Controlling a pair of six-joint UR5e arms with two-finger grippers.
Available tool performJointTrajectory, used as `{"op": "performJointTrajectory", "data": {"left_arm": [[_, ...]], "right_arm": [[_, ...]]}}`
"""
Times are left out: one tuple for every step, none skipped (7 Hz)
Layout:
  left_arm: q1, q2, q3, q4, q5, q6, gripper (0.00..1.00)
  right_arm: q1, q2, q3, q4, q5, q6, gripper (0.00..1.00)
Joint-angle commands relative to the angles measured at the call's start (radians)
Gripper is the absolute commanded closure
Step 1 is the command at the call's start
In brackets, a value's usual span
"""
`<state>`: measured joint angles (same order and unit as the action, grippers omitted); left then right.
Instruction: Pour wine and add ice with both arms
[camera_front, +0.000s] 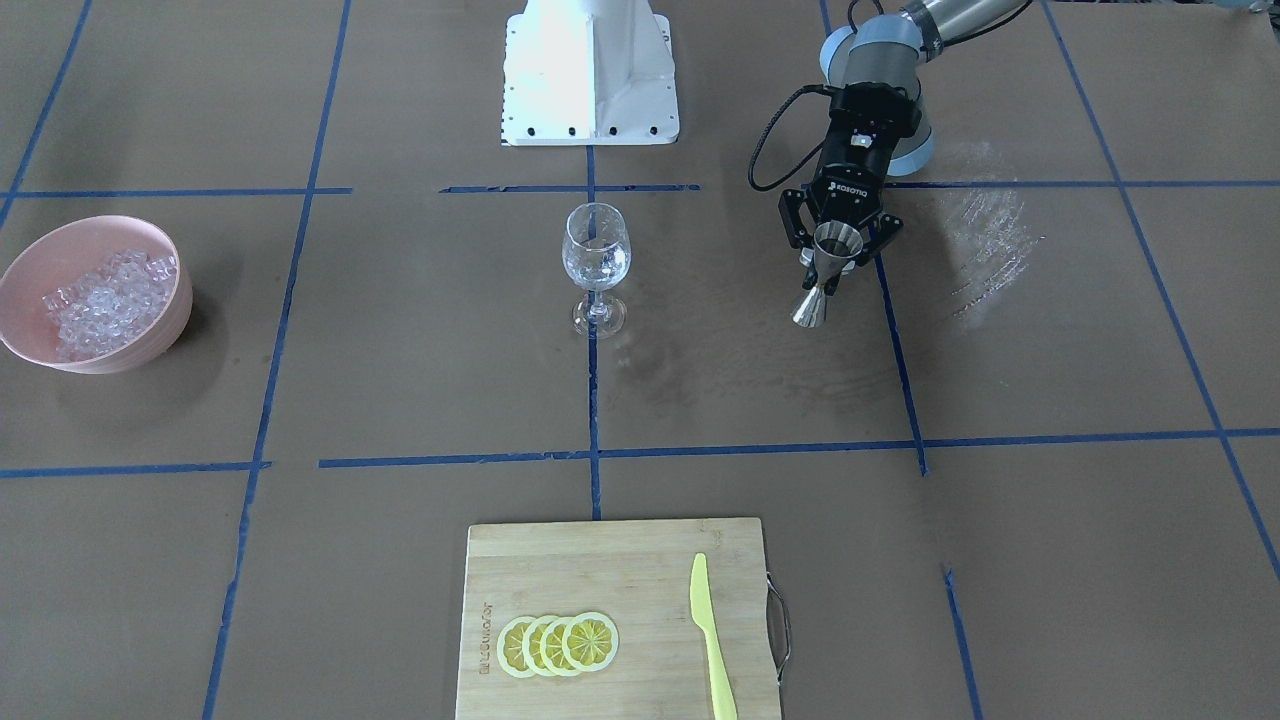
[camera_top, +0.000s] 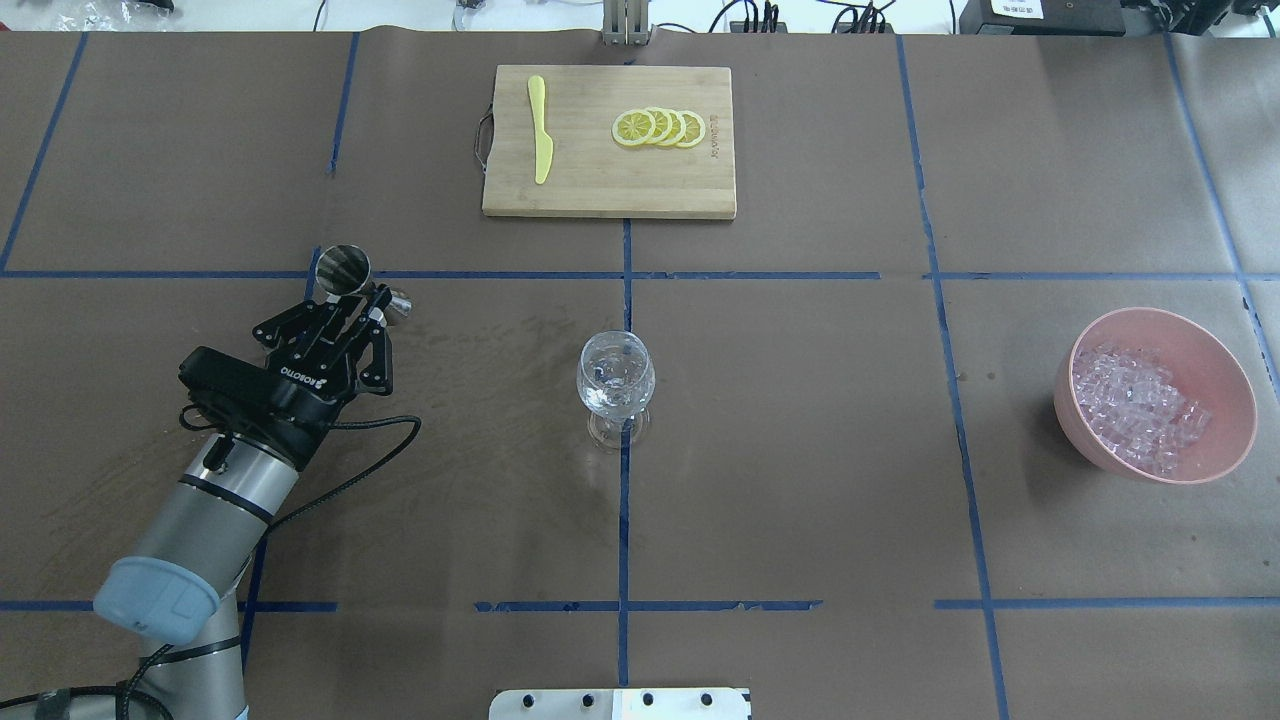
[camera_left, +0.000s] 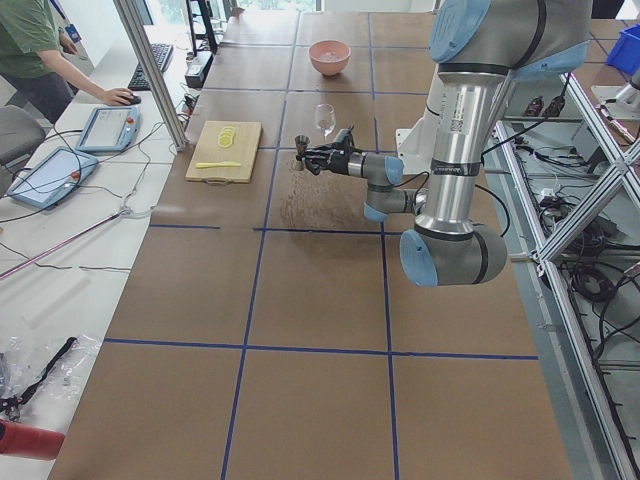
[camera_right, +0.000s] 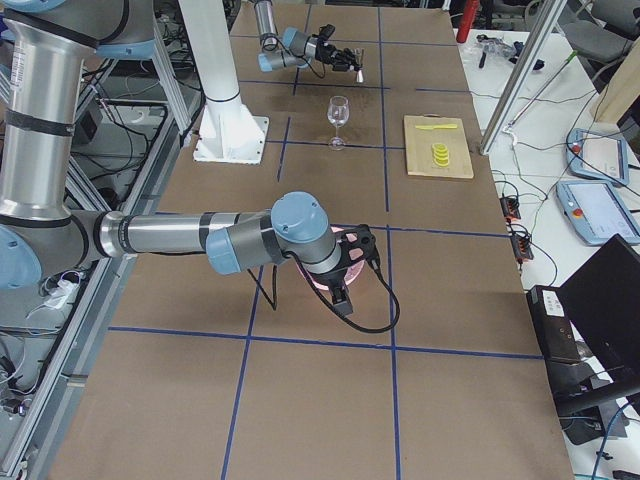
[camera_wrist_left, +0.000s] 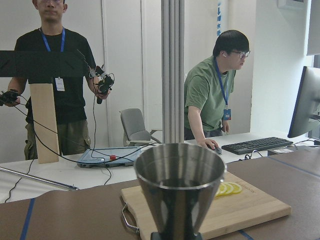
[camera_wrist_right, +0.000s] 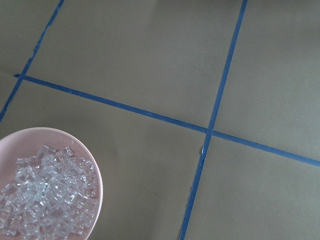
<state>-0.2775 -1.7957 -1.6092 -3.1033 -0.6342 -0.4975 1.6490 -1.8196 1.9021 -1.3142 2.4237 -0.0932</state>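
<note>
While the left arm (camera_top: 215, 510) reaches low over the left part of the table (camera_top: 800, 450), I see its left gripper (camera_top: 368, 295) clamped on a steel jigger (camera_front: 826, 275), fingers closed around the narrow waist between the two cones. The left wrist camera shows the jigger's wide cup roughly upright, mouth up; I cannot tell whether its foot touches the paper.

The wine glass (camera_top: 616, 385) stands upright on the centre blue tape line, to the right of the jigger and well apart from it.

Far over on the right sits a pink bowl (camera_top: 1228, 368), and the ice (camera_top: 1135, 405) lies heaped inside it, a mass of small clear cubes. The right arm (camera_right: 180, 235) stretches out over that side and the right gripper (camera_right: 350, 258) hangs above the bowl. It shows only in the right-end camera, and its fingers stand wide open.

On the side of the table far from the robot lies a wooden cutting board (camera_top: 600, 180). It carries four overlapping lemon slices (camera_top: 660, 127) on its right half and a yellow knife (camera_top: 540, 130) on its left. The white pedestal (camera_front: 590, 70) stands at the near edge, in line with the glass.
</note>
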Motion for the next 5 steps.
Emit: {"op": "performJointTrajectory", "data": {"left_arm": [[-0.023, -0.049, 0.000, 0.086, -0.007, -0.019, 1.00], [-0.019, -0.071, 0.000, 0.104, -0.006, -0.013, 1.00], [-0.011, -0.103, -0.005, 0.162, -0.004, -0.006, 1.00], [-0.008, -0.120, -0.008, 0.220, -0.002, -0.004, 1.00], [-0.006, -0.135, -0.027, 0.291, -0.002, 0.002, 1.00]], "right_arm": [[0.000, 0.000, 0.000, 0.000, 0.000, 0.000, 0.00], [0.000, -0.001, 0.002, 0.000, 0.000, 0.000, 0.00], [0.000, -0.001, 0.002, 0.000, 0.000, 0.001, 0.00], [0.000, -0.001, 0.002, 0.000, 0.000, 0.001, 0.00], [0.000, -0.001, 0.000, 0.000, 0.000, 0.000, 0.00]]}}
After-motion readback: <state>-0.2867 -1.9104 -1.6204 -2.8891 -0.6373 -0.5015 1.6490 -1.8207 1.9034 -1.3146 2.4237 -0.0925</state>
